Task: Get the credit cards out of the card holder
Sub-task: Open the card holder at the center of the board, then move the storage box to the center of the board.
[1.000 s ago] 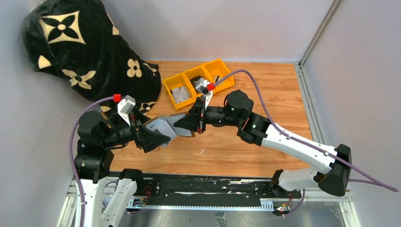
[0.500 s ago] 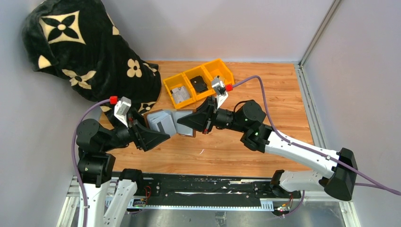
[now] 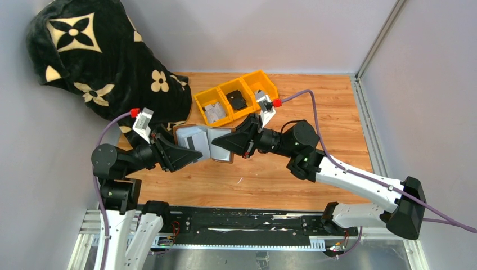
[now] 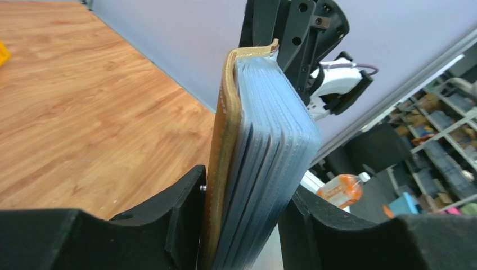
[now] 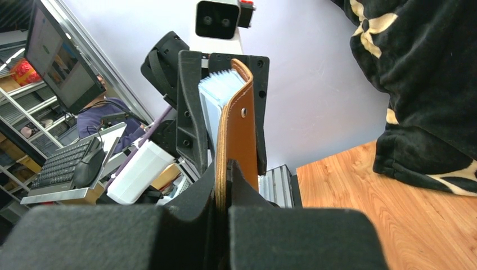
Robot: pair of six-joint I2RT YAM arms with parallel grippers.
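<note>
The brown leather card holder hangs in the air over the table's middle left, held open between both grippers with its grey inner face up. My left gripper is closing on one cover and the stack of clear blue-grey sleeves. My right gripper is shut on the other brown leather flap, pinched thin between its pads. In the left wrist view the holder stands edge-on between my jaws. A pale card with a dark stripe shows in the sleeves.
A yellow three-compartment tray sits at the back centre, with grey flat pieces in its left bin and a small black object in the middle one. A black floral blanket fills the back left corner.
The two grippers have risen a little, and the holder is still open so its grey inner face shows. The left gripper has turned a little, and so has the right gripper.
</note>
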